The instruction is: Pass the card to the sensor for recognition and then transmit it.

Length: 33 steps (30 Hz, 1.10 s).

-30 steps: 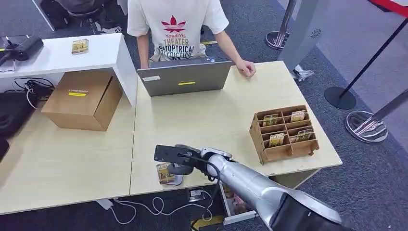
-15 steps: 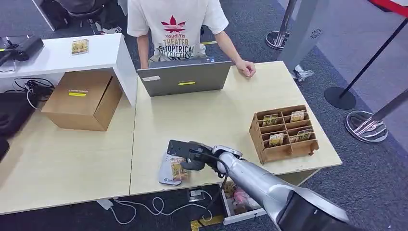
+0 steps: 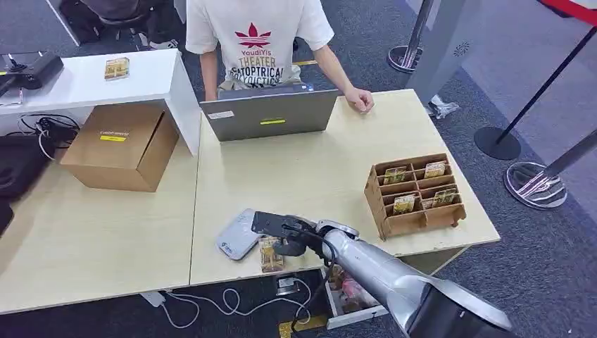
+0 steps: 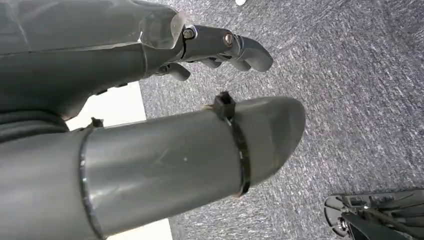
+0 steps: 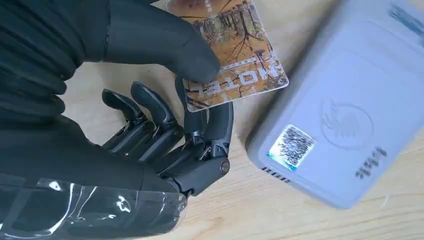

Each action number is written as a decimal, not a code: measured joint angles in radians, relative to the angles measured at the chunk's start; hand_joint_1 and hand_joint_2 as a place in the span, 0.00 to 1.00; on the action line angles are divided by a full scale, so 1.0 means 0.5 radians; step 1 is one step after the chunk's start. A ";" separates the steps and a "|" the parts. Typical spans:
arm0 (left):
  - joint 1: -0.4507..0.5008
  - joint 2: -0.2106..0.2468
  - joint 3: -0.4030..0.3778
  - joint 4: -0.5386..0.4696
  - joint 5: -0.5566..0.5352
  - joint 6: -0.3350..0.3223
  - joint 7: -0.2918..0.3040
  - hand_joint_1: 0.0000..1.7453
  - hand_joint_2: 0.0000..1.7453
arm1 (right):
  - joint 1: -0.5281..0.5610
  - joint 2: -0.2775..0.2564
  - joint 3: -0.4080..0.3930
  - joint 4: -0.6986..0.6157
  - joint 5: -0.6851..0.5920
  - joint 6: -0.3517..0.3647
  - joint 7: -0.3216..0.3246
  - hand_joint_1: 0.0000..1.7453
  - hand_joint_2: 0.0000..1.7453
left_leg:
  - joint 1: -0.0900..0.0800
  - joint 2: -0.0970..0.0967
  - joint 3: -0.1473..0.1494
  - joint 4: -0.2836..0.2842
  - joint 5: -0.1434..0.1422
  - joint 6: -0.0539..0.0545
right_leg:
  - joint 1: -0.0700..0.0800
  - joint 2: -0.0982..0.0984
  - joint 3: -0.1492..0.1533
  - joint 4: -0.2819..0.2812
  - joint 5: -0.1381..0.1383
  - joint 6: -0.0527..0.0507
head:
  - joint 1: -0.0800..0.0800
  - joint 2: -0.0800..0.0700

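Because the card must be read by the sensor, the right hand is pinching it between thumb and fingers, just beside the grey box, near the table edge. The left hand is hanging over the carpet, fingers curled in, holding nothing. Open tabletop is lying toward the laptop and the person.

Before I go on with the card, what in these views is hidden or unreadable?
- Card: right wrist view, part covered by the right hand thumb and cut by the picture edge; print only partly legible.
- Reader: right wrist view, far end cut off; sticker code too small to read.
- Cards in the wooden rack: head view, too small to tell apart.
- Left hand: left wrist view, fingers mostly hidden behind its cover.
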 joint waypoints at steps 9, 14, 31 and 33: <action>0.000 0.003 -0.003 0.000 -0.001 -0.008 0.003 0.00 0.00 | 0.000 0.000 0.000 0.005 -0.018 0.005 0.016 1.00 1.00 | 0.000 0.000 0.000 0.000 0.000 0.000 | 0.000 0.000 0.000 0.000 0.000 0.000 | 0.000 0.000; 0.000 0.008 -0.013 0.000 -0.001 -0.010 0.005 0.00 0.00 | -0.001 0.000 -0.003 0.006 -0.027 0.013 0.003 1.00 1.00 | 0.000 0.000 0.000 0.000 0.000 0.000 | 0.000 0.000 0.000 0.000 0.000 0.000 | 0.000 0.000; 0.001 0.011 -0.015 0.000 0.008 -0.006 0.008 0.00 0.00 | -0.135 -0.023 -0.132 -0.133 -0.216 0.168 -0.294 1.00 1.00 | 0.000 0.000 -0.001 0.000 0.000 0.000 | 0.000 0.000 0.000 0.000 0.000 0.000 | 0.000 0.000; 0.002 0.012 -0.014 0.000 0.010 -0.005 0.008 0.00 0.00 | -0.161 -0.027 -0.157 -0.157 -0.235 0.167 -0.301 1.00 1.00 | 0.000 0.000 -0.001 0.000 0.000 0.000 | 0.000 0.000 0.000 0.000 0.000 0.000 | 0.000 0.000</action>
